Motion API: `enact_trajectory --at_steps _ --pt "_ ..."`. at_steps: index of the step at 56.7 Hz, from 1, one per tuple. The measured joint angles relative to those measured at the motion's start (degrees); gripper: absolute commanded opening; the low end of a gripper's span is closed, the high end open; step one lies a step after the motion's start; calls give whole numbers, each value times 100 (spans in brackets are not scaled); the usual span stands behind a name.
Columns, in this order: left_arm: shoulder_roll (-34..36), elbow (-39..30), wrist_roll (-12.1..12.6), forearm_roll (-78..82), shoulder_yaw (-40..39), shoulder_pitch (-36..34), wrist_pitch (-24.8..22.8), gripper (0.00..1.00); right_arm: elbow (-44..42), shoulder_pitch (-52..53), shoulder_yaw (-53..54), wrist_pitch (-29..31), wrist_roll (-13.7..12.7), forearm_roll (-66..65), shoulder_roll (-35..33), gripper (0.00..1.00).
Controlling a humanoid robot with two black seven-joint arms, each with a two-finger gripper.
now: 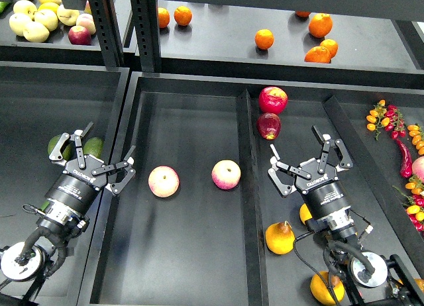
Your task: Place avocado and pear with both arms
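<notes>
Starting at the far left, the left gripper (pixel 99 159) hangs with its fingers spread open and empty over the wall between two black bins. Just behind it lie two green avocados (pixel 93 146), half hidden by the fingers, so which of them is the darker, longer one cannot be told. Up on the back shelf at the left sits a heap of pale yellow pears (pixel 36 18) with a reddish apple (pixel 79 34) beside them.

The middle bin (pixel 192 266) holds two pink-yellow apples (pixel 163 181), well apart from each other and lying between the two arms. Oranges (pixel 264 38) are scattered along the back shelf. Past the middle bin's right wall, two red apples (pixel 272 99) touch, one in front of the other.

The right gripper (pixel 309 161) is open too (nothing between its fingers), hanging just in front of those red apples. Near its wrist lies the pear (pixel 280 238), deep orange-yellow with a brownish top, and other yellow fruit is partly hidden under the arm. Chillies and small tomatoes (pixel 387 120) crowd the right edge.
</notes>
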Motion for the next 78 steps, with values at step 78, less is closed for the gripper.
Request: enact_trajectory --at_steps 78 --pt "0 8 -86 -7 -488 30 0 100 35 -9 124 18 61 -20 0 100"
